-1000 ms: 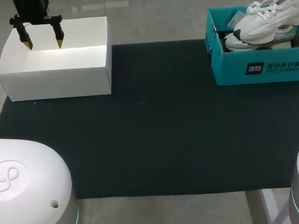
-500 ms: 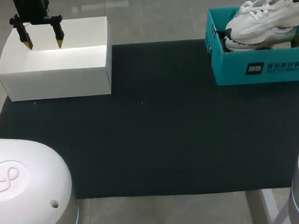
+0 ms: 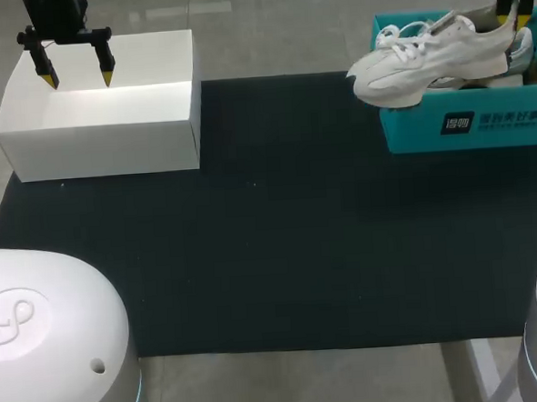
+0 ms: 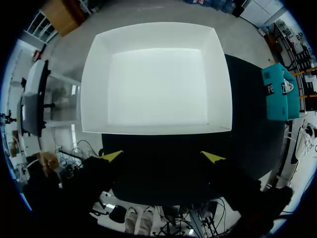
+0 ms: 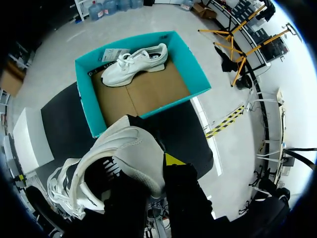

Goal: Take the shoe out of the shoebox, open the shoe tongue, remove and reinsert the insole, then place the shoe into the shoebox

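**Head view.** Grips the shoe [image 3: 424,57] by the heel with the right gripper [image 3: 512,13]. Carries it toe-first toward the middle of the black-covered table [image 3: 281,255], overhanging the inner wall of the teal shoebox [image 3: 469,123] at the far right corner. Held by the heel, probably to leave the tongue and opening free for the insole work. Parks the left gripper [image 3: 79,78] above the white box [image 3: 101,138] at the far left corner, well apart from the shoe and out of its way.

**Left wrist view.** Looks straight down into the white box. Fingers spread, nothing between them. Idle by the look of it, likely waiting until the shoe is set down.

**Right wrist view.** Shows one yellow tip pressed on the outside of the heel collar, the other hidden by the shoe. Clamped on the collar, as judged. Leaves a second shoe [image 5: 136,62] on its side along one wall of the shoebox, on the cardboard floor below. Step in hand, as judged: taking the shoe out.
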